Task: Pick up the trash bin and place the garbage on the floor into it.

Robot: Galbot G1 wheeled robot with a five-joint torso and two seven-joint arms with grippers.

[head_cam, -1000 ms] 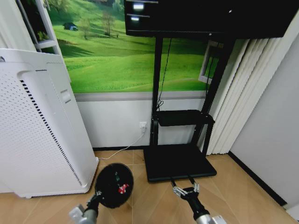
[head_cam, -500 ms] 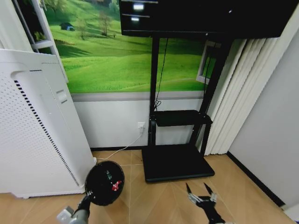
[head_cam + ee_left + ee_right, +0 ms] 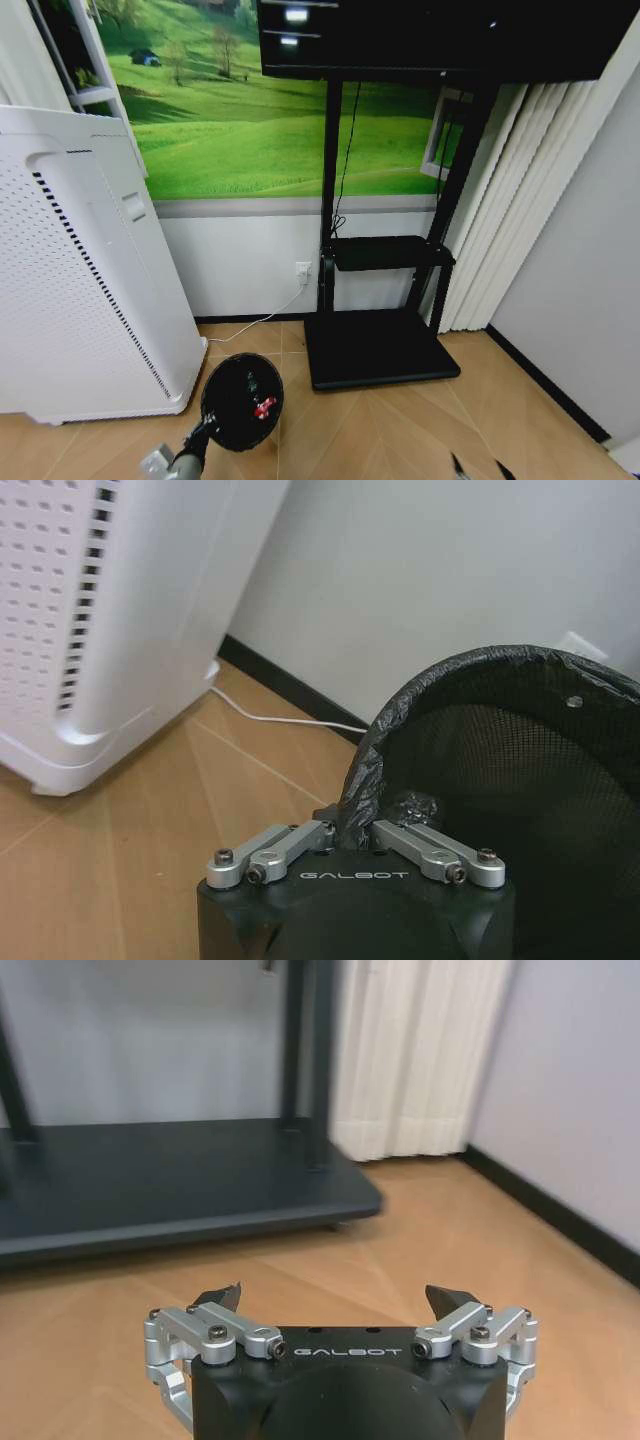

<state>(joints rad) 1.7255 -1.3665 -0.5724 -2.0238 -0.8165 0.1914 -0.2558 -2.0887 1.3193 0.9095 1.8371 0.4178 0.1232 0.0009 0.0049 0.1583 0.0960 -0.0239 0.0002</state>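
My left gripper (image 3: 204, 434) is shut on the near rim of the trash bin (image 3: 242, 400), a small round black mesh basket held just above the floor (image 3: 360, 430) with its mouth tipped toward the head camera. Inside it lies a red-and-white piece of garbage (image 3: 264, 406), with a small greenish bit above it. In the left wrist view, my left gripper (image 3: 357, 830) pinches the bin (image 3: 500, 780) at its rim, over the black liner. My right gripper (image 3: 335, 1298) stands open and holds nothing above bare floor (image 3: 420, 1250); its fingertips (image 3: 457, 465) poke into the head view's bottom edge.
A tall white perforated appliance (image 3: 80, 270) stands close on the left, and a white cable (image 3: 260, 322) runs along the floor behind it. The black TV stand base (image 3: 380, 350) sits straight ahead. A curtain (image 3: 510, 200) and a grey wall close off the right.
My right gripper has drawn back and down to the bottom edge of the head view. The bin stays in my left gripper, shifted slightly right.
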